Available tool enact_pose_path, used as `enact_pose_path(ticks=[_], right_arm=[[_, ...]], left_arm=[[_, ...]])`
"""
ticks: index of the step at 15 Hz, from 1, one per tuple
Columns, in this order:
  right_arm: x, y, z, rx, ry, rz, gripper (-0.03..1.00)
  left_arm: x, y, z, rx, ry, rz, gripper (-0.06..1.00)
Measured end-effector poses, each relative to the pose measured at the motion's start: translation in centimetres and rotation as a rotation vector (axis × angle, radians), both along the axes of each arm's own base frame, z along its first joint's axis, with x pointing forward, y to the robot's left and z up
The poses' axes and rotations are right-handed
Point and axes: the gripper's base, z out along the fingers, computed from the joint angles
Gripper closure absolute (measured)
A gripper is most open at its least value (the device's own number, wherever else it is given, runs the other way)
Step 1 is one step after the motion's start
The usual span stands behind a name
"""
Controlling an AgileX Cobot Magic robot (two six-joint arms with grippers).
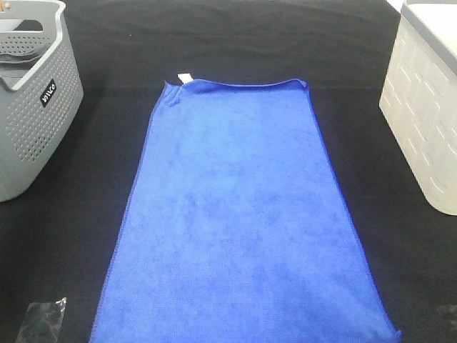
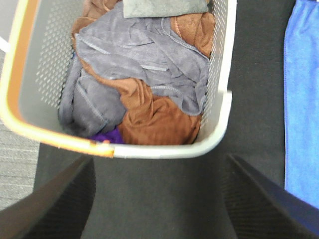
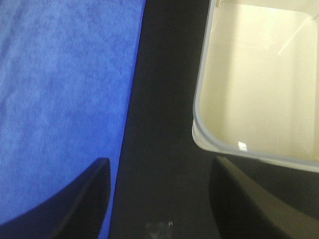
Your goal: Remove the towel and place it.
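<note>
towel [image 1: 239,221] flat, white tag [image 1: 184,77] | grey basket [image 1: 28,121] – label unreadable | both end effectors – apart, empty

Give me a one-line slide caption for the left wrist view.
Open left gripper above grey perforated plastic basket of crumpled grey and brown cloths; royal-blue microfibre towel flat alongside.

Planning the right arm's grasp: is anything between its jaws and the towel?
Nothing visible. In the right wrist view the open right gripper hovers over bare black table, with the towel edge right beside one finger. The white bin sits on the other side, away from the towel.
</note>
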Motion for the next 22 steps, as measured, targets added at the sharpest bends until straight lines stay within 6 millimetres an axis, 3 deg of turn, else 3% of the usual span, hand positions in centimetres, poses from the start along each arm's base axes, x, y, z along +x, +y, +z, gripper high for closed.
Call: enact_pose_path(ticks=[4, 9, 15, 19, 22], right_arm=[[-9.8, 0.0, -0.7, -0.045, -0.139, 0.041, 0.37], [-17.5, 0.1, -4.0, -0.044, -0.268, 0.031, 0.37], [-21.6, 0.1, -9.4, -0.025, -0.346, 0.01, 0.37], [-22.7, 0.1, -10.0, -0.021, -0.431, 0.004, 0.37], [-22.3, 0.1, -10.5, -0.02, -0.429, 0.003, 0.37]], left_arm=[[-8.4, -0.8, -2.6, 0.045, -0.055, 0.008, 0.26], [-15.4, -1.4, -6.2, 0.09, -0.15, 0.016, 0.26], [-20.4, -2.3, -10.5, 0.078, -0.278, 0.007, 0.26], [-20.5, -2.6, -11.4, 0.077, -0.272, -0.101, 0.26], [-21.5, -2.5, -11.7, 0.102, -0.319, -0.111, 0.26]])
